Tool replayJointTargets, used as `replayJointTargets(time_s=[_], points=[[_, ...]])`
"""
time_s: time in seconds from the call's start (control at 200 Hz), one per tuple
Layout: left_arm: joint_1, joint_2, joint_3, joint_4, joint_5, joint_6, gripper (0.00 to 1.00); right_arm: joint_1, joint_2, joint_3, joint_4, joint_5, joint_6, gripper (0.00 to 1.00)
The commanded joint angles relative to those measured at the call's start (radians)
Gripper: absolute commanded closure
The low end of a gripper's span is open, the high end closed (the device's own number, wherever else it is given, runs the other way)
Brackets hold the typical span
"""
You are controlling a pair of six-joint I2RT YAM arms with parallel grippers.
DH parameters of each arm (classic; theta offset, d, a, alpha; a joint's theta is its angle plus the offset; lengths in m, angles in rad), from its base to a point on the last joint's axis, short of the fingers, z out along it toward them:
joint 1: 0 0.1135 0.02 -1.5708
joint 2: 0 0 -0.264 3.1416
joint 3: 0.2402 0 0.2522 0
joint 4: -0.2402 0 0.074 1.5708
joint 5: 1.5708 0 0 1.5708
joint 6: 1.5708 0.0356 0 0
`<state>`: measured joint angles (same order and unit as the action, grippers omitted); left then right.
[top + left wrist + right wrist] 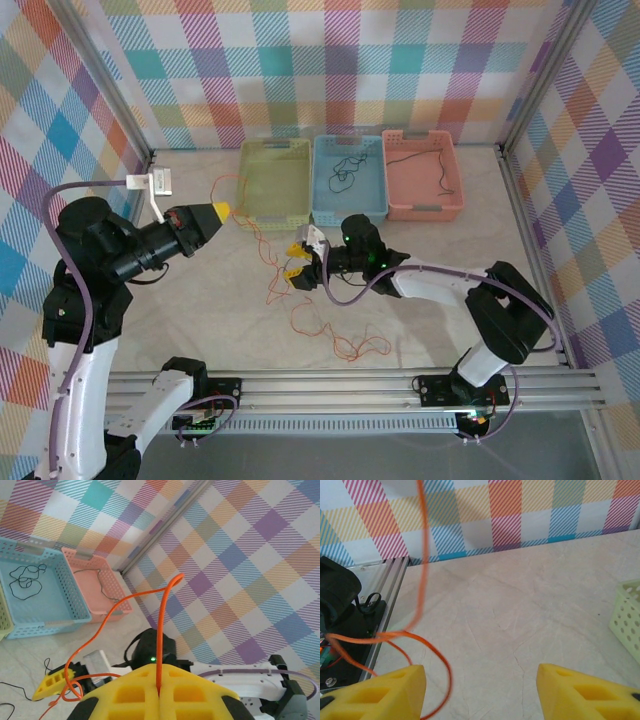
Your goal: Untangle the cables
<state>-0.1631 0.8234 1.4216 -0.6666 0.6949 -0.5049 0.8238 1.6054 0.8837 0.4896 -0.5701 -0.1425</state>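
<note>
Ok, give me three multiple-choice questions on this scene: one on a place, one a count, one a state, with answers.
1. Which basket stands between the other two? A the blue basket B the pink basket C the yellow-green basket
2. How many baskets are on the table? A two B three C four
3. The left gripper is: A shut on the orange cable B open C shut on nothing

Answers: A, blue sits mid-row; B, three stand side by side; A, the orange cable rises from between its closed fingers.
</note>
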Motion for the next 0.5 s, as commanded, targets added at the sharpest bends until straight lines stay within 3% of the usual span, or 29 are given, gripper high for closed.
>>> replayJointTargets(time_s=[0.0, 0.495], points=[[-0.009, -0.004, 0.034, -0.007, 0.028, -0.006, 1.00, 0.014, 0.037, 0.049, 0.053, -0.061, 0.004, 0.41], [-0.009, -0.006, 0.020, -0.009, 0.032, -0.004, 1.00, 0.063, 0.160, 0.104, 0.202, -0.072, 0.125, 0.50]])
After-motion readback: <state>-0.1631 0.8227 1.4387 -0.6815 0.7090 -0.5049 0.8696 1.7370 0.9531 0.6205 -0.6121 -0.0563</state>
